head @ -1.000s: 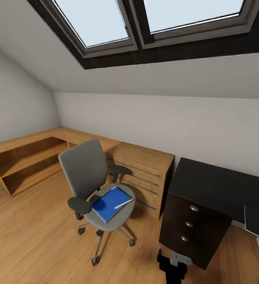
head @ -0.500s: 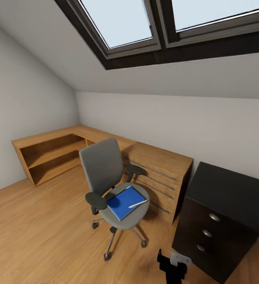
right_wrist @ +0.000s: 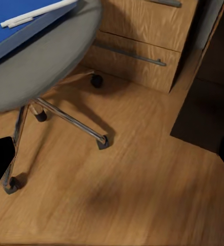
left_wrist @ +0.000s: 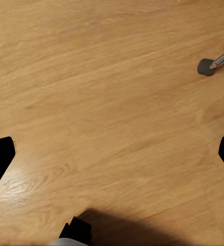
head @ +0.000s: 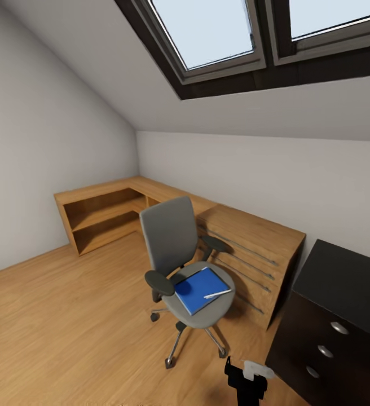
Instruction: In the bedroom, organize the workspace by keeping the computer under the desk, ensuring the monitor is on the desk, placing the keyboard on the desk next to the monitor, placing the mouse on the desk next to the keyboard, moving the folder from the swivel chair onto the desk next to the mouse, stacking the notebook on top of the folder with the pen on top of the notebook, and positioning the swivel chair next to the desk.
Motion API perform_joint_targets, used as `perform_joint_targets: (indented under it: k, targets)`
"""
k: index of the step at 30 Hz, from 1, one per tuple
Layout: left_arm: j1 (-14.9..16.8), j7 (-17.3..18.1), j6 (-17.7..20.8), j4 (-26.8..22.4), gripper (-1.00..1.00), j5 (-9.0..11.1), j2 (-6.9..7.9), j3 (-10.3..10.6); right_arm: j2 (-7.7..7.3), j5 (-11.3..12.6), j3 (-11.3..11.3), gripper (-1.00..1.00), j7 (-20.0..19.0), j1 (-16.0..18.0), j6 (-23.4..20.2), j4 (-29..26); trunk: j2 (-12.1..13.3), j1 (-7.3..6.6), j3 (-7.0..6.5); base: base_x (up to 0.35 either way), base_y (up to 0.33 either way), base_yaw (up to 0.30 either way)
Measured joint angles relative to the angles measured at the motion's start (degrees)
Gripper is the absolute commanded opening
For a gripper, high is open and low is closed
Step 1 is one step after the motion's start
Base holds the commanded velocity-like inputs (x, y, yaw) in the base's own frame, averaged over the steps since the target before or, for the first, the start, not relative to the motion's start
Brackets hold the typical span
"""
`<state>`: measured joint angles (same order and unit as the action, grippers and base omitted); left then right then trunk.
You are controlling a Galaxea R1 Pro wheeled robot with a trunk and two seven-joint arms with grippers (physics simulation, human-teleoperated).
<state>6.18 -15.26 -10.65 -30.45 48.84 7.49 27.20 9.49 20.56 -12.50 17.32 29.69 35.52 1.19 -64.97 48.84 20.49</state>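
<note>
Folder [head: 201,289]: on chair [head: 185,265] seat, pen [head: 217,294] atop, far from both claws.
Left claw [left_wrist: 112,154]: spread open.
Right claw [right_wrist: 114,156]: spread open.
Change: view swung left; desk [head: 343,316] nearer right edge.

Matt grey cloth swivel chair [head: 176,248] on chrome legs, glossy blue folder [head: 202,289], satin wood floor [head: 66,316].
</note>
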Motion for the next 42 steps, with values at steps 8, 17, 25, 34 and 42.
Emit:
perform_joint_targets:
  k: [8,17,25,34,42]
  targets:
    - [0.0,0.0,0.0,0.0,1.00,0.0,-0.57,0.0,0.00,0.0,0.0,1.00,0.0,0.0,0.0,0.0,0.0,0.00,0.36,0.000,0.000,0.249]
    - [0.0,0.0,0.0,0.0,1.00,0.1,-1.40,0.1,-0.30,-0.1,0.1,1.00,0.0,0.0,0.1,-0.1,0.0,-0.03,0.72,0.138,0.000,0.143]
    - [0.0,-0.5,0.0,0.1,1.00,-6.5,-1.92,-0.3,-0.55,0.0,0.2,1.00,0.0,0.0,2.7,-0.2,0.0,-0.03,0.72,0.285,0.000,0.001]
    - [0.0,-0.5,0.0,0.1,1.00,-6.5,-1.98,-0.3,-0.55,0.0,0.2,1.00,0.0,0.0,2.9,-0.1,0.0,-0.04,0.72,0.329,0.000,0.000]
    - [0.0,-0.5,0.0,0.6,1.00,-6.5,-2.00,-0.3,-0.58,0.0,0.1,1.00,-0.1,0.0,3.0,-0.5,0.0,-0.03,0.72,0.327,0.000,0.000]
